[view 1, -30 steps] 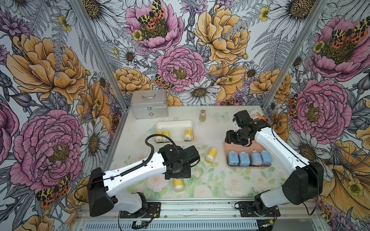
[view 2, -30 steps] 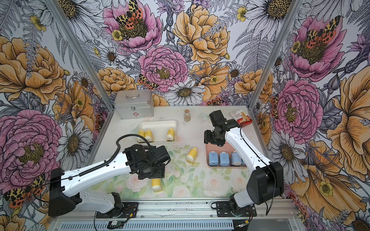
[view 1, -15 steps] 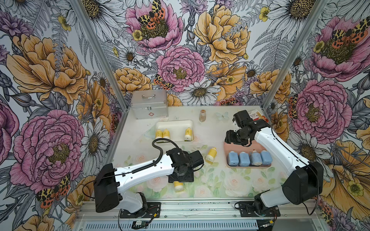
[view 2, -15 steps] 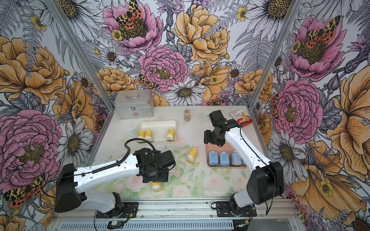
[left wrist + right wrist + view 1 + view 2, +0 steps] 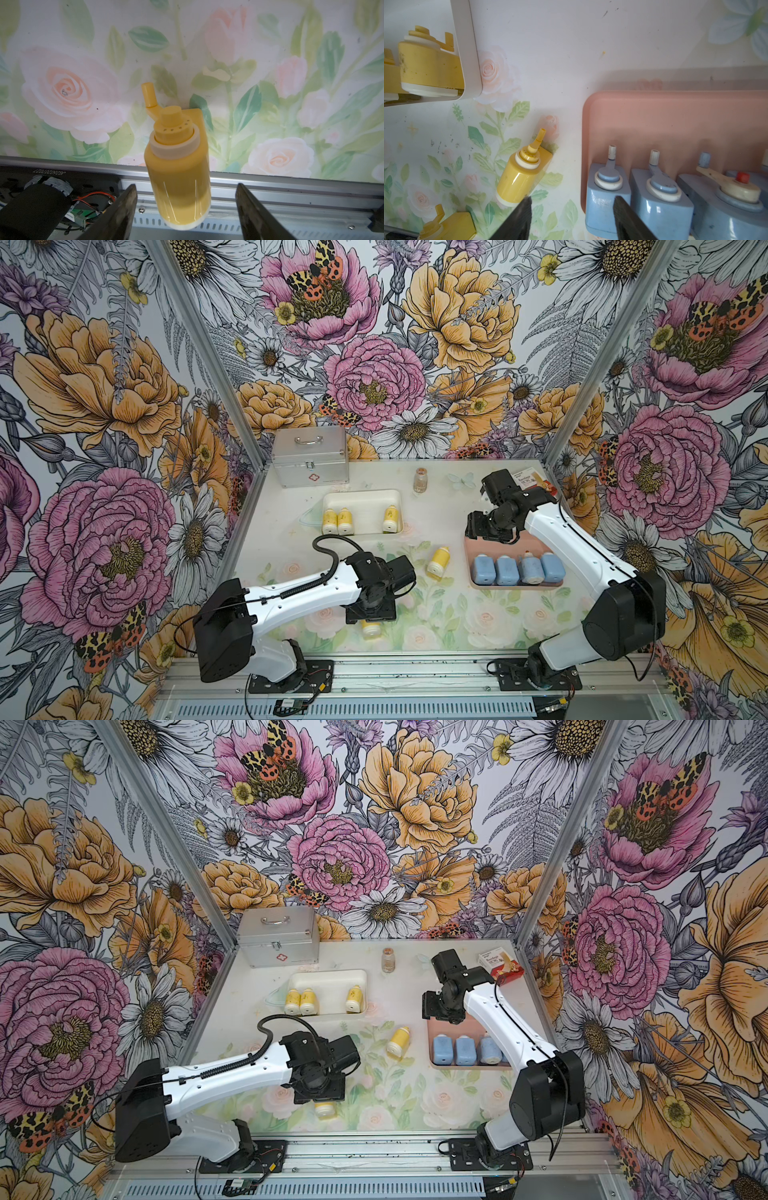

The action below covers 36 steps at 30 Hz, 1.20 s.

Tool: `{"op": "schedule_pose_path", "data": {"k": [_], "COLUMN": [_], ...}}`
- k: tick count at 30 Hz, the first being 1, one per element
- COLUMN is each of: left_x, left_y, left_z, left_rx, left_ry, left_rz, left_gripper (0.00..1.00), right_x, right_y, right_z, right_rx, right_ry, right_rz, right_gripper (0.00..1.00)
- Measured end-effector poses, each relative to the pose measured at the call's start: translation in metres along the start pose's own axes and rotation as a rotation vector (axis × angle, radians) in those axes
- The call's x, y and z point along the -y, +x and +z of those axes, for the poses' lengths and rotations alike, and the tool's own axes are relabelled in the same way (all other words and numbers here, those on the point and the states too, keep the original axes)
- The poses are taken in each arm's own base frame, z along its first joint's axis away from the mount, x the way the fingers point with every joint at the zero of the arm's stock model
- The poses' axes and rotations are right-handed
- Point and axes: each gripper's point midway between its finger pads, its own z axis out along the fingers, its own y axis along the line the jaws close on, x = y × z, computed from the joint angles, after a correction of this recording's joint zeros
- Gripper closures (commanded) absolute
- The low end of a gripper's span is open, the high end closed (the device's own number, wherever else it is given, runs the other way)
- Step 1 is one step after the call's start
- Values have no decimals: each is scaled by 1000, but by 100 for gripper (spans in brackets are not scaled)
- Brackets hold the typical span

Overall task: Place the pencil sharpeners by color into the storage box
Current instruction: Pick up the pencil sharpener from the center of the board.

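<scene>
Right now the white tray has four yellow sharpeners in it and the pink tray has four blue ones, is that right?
Almost. The white tray has three yellow sharpeners in it, not four; both top views show this. The pink tray does have four blue sharpeners.

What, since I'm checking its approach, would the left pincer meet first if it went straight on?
Probably the yellow pencil sharpener: it lies directly ahead, between the open jaws of the left pincer, touching neither.
</scene>
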Motion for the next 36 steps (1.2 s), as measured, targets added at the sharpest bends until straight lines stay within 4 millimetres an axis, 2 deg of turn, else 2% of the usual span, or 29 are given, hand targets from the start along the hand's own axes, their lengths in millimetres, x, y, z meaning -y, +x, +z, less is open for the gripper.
{"op": "schedule_pose_path", "data": {"k": [11,19,23,28,36], "left_x": [1,0,-1,1,2], "left_y": [-6,1,3,3,3], "left_z": [17,34,37,37,37], "left_rx": [-32,-69,-78,-81,-80], "left_ry": [-17,-35,-34,-24,-20], "left_rz": [-17,-8,-8,-13,-8], "left_gripper": [33,39,46,63,65], "right_x": [-1,0,0,0,0], "right_y": [-1,-1,-1,-1,-1], "right_z": [-1,-1,-1,-1,-1], "right_rx": [4,4,4,4,4], "right_ry": [-1,-1,-1,-1,-1], "right_rz": [0,0,0,0,0], "right_gripper": [35,35,36,35,35]}}
